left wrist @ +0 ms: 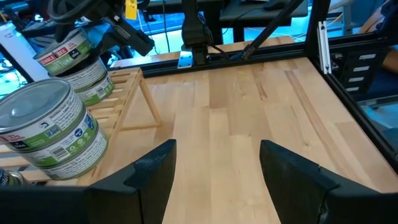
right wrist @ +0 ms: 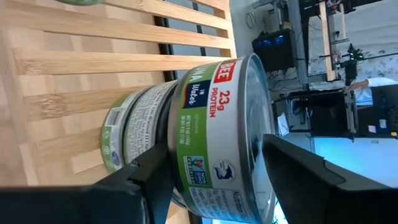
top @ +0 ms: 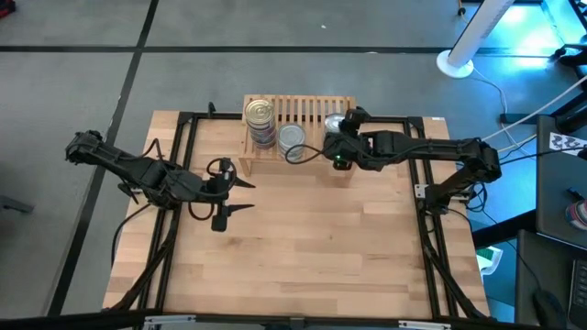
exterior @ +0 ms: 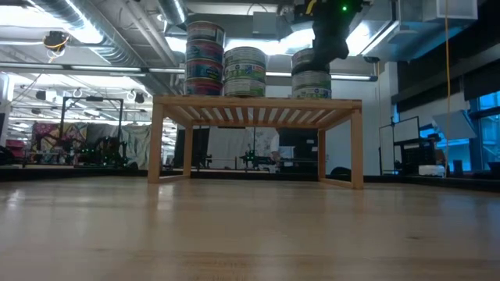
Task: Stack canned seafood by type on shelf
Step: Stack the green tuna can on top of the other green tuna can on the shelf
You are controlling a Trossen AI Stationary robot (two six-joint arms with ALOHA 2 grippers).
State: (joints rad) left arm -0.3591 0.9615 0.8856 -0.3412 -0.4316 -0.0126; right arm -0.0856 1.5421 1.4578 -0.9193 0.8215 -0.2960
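The light-wood shelf [exterior: 258, 105] stands at the table's far middle, and the tins stand on its slatted top. A stack of four tins [exterior: 205, 58] is on its left. Beside it is a stack of three green-labelled tins [exterior: 244, 72]. Toward the shelf's right end stands another green-labelled stack of three. My right gripper [top: 336, 128] is open at that stack's top tin [right wrist: 217, 124], one finger on either side of it. My left gripper [top: 243, 195] hovers open over bare table, left of the shelf and nearer than it, with nothing between its fingers. My right gripper has its fingers [right wrist: 152, 177] on either side of the top tin's wall, coming slanting down from the table's right. I cannot tell whether they touch it. The tin stands upright on the tin below it [right wrist: 127, 134].
Black frame rails [top: 183, 128] run along the table's left, right and far sides. Bare wooden tabletop [top: 312, 247] spreads in front of the shelf. Part of the slatted top [right wrist: 93, 62] beside the right-hand stack is bare.
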